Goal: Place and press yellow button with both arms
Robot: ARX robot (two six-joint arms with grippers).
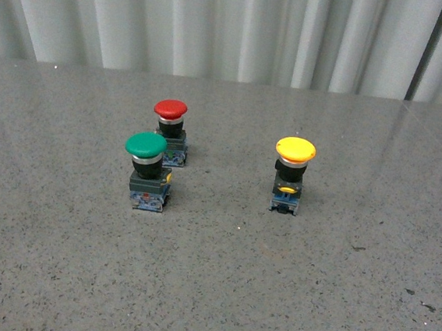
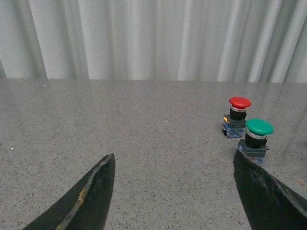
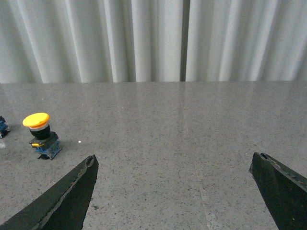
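In the front view, the yellow button [image 1: 291,176] stood upright on the grey table [image 1: 217,290], well apart from the green button [image 1: 148,170] and the red button [image 1: 169,132] to its left. In the left wrist view, the left gripper [image 2: 173,158] hung spread wide and empty over the table, the green button close beside it. In the right wrist view, the right gripper [image 3: 173,156] was likewise spread and empty, with the yellow button standing apart from it, off to one side.
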